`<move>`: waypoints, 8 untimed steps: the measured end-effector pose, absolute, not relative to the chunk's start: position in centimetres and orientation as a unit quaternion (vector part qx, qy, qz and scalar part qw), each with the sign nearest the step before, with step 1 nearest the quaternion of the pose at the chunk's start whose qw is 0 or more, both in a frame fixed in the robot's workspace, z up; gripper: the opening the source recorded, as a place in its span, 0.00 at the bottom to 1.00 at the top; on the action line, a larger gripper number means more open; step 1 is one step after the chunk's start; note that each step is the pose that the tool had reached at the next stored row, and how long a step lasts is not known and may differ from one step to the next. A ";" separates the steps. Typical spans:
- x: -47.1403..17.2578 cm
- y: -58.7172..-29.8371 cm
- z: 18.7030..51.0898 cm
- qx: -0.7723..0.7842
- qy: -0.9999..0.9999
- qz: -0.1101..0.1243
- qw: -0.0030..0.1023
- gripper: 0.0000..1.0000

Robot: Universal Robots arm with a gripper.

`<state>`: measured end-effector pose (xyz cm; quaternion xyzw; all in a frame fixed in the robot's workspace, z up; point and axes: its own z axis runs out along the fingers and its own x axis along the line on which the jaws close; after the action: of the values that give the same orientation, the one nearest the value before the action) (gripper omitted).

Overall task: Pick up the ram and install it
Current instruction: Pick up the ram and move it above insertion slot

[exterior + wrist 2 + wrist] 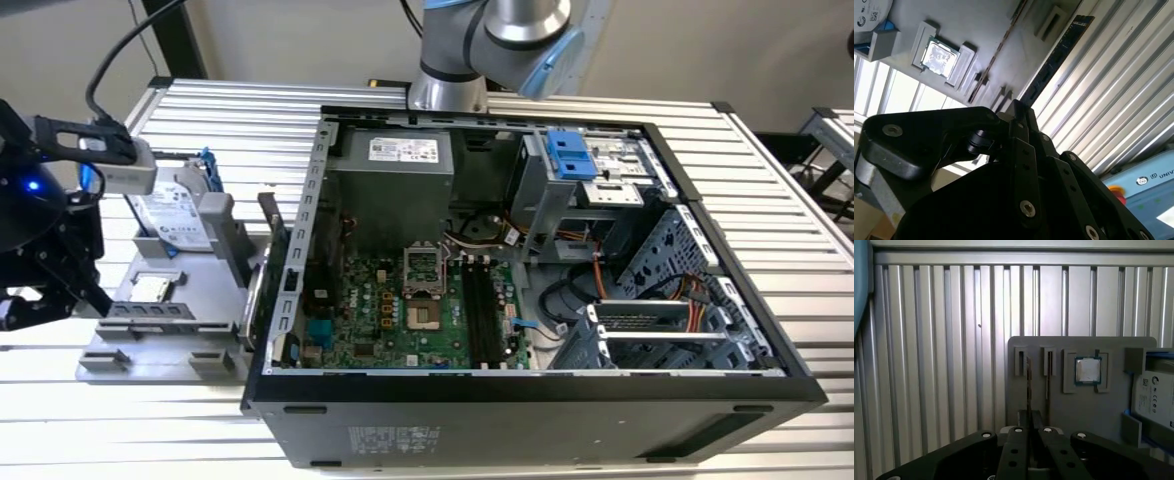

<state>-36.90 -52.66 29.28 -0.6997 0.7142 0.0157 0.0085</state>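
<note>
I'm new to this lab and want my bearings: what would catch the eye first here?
The open computer case with its green motherboard dominates the middle of the exterior view. At that view's left, the black claw grips the ram, a long dark stick, close to a grey holder that carries a silver processor chip.

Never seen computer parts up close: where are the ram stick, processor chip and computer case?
ram stick [1055, 59], second wrist view, middle of its dark face.
processor chip [1088, 371], first wrist view, its silver top.
computer case [534, 410], exterior view, near black wall.
</note>
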 end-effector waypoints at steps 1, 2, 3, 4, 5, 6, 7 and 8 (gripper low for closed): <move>-36.9 -52.7 29.4 -0.700 0.714 0.016 0.009 0.00; -36.9 -52.7 29.5 -0.700 0.714 0.016 0.009 0.00; -36.9 -52.7 29.6 -0.700 0.714 0.016 0.009 0.00; -36.9 -52.7 29.8 -0.700 0.714 0.016 0.009 0.00; -36.9 -52.7 29.9 -0.700 0.714 0.016 0.009 0.00; -36.9 -52.7 30.0 -0.700 0.714 0.016 0.009 0.00; -36.9 -52.7 30.2 -0.700 0.714 0.016 0.009 0.00; -36.9 -52.7 30.3 -0.700 0.714 0.016 0.009 0.00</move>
<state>-36.90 -52.66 30.28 -0.6997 0.7142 0.0158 0.0086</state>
